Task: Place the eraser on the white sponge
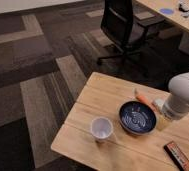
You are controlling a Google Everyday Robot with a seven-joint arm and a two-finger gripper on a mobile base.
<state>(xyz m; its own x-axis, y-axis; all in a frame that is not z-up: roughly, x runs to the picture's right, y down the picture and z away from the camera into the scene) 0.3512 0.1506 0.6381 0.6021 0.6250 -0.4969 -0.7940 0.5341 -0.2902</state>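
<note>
The eraser, a flat dark bar with orange-red edging, lies on the wooden table near its front right corner. The white sponge shows only as a pale sliver right of the blue bowl; my white arm covers the rest. My gripper hangs at the arm's lower end, just right of the bowl, above the table and behind and left of the eraser. It is apart from the eraser.
A white paper cup stands left of the bowl near the table's front edge. A slim orange stick lies behind the bowl. A black office chair stands on the carpet behind the table, by a second desk.
</note>
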